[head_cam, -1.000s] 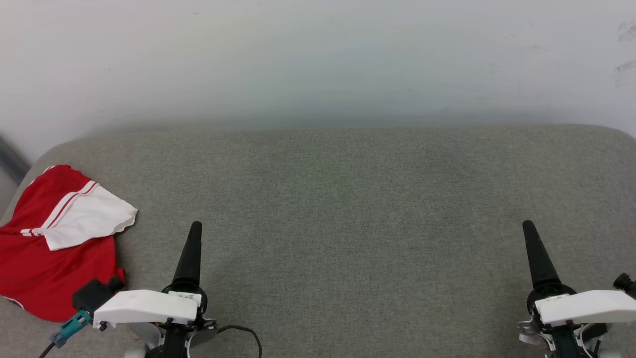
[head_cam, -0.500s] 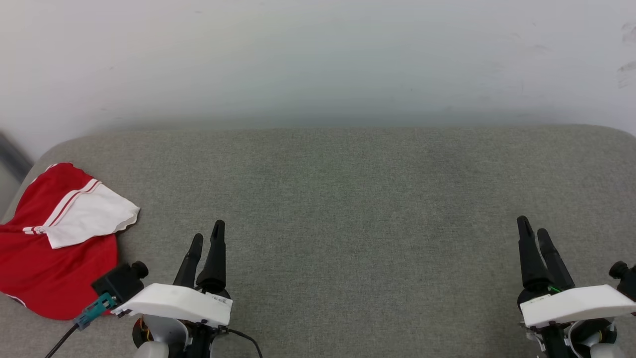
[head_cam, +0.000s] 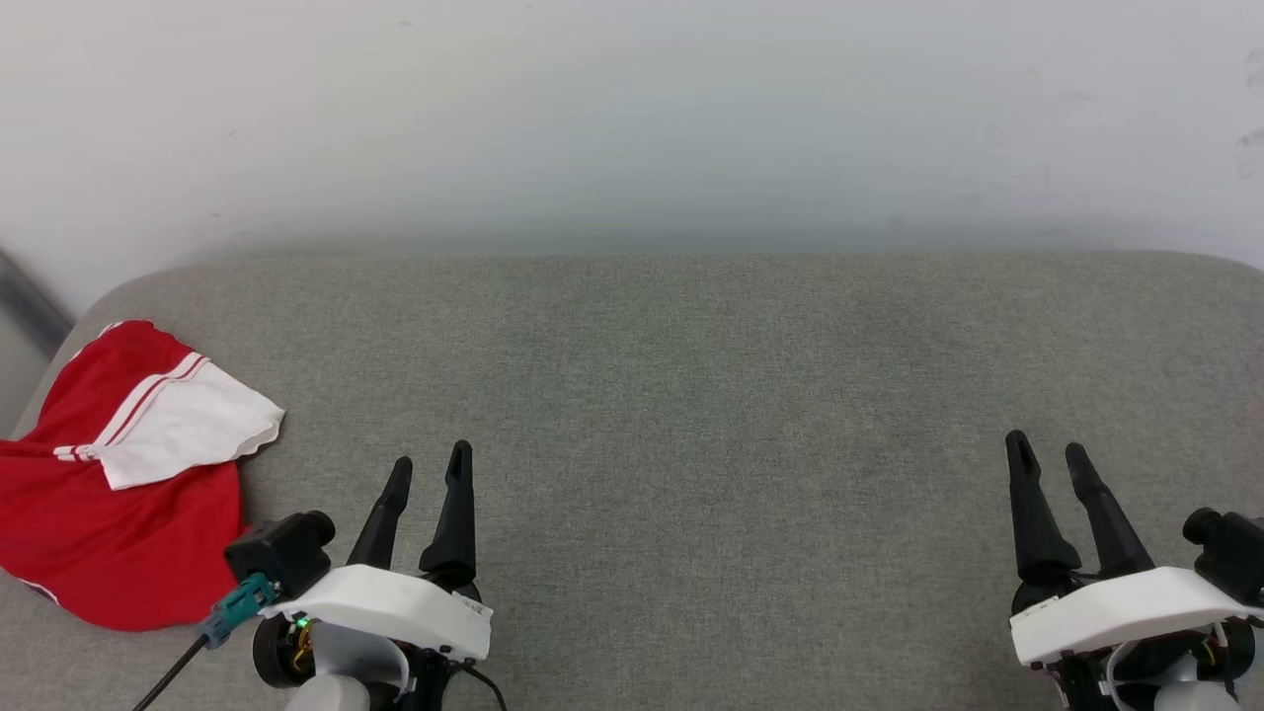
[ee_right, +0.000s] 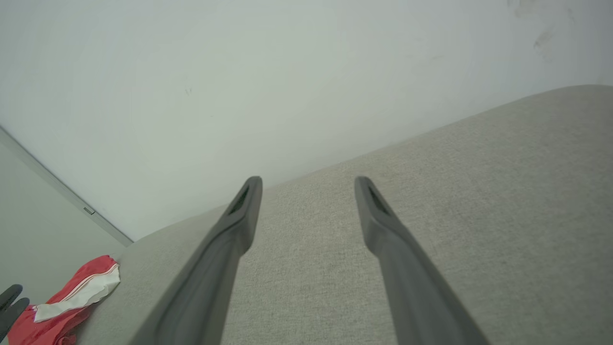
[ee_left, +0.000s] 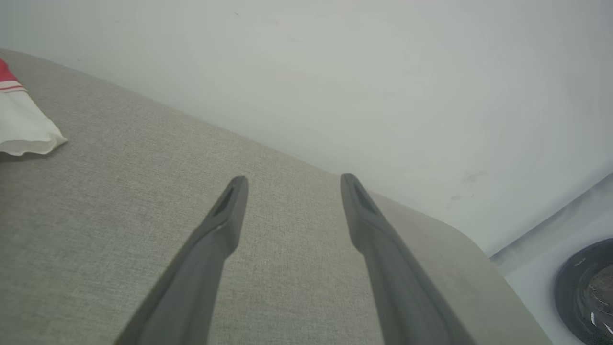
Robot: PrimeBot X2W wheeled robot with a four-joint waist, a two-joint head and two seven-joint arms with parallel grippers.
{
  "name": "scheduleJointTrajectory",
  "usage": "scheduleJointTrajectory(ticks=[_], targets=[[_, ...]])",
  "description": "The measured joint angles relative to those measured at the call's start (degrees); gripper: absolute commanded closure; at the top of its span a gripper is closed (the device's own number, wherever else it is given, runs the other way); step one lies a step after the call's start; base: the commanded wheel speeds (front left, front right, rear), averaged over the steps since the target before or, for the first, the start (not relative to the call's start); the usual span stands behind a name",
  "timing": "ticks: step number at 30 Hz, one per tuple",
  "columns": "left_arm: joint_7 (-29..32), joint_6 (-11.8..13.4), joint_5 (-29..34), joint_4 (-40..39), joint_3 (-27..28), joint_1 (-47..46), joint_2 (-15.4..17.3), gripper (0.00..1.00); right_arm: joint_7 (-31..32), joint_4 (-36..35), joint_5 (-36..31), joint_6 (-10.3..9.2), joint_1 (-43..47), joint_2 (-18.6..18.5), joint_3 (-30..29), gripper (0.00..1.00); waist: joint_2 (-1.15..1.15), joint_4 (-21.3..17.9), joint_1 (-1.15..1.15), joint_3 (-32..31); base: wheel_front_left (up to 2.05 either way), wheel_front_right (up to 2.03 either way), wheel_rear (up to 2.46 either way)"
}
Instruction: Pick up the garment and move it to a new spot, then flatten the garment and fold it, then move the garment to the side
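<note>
Garment [head_cam: 118,474] bunched at couch [head_cam: 691,395] left end, cut off by frame; number print hidden. Left gripper [head_cam: 430,462], right gripper [head_cam: 1047,449] fingers apart, empty.

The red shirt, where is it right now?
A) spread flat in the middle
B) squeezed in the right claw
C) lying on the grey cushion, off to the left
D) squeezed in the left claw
C: the red shirt lies bunched at the left end of the grey cushion, while the left claw and the right claw are both open with nothing between their fingers.
</note>
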Motion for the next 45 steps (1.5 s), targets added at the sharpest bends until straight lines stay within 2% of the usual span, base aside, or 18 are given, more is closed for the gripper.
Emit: scheduleJointTrajectory(ticks=[22, 45], targets=[[-3.18, 1.68, 13.41, 1.12, -2.20, -0.96, 0.30, 0.00, -0.25, -2.50, -14.49, 0.01, 1.26, 0.34, 0.33, 0.00, 0.00, 0.39, 0.00, 0.04, 0.00, 0.00, 0.00], [-5.98, 2.34, 23.41, 2.68, -2.71, -1.88, 0.36, 0.00, -1.72, -3.14, -23.08, 0.02, 1.26, 0.38, 0.49, 0.00, 0.00, 0.64, 0.00, 0.17, 0.00, 0.00, 0.00]])
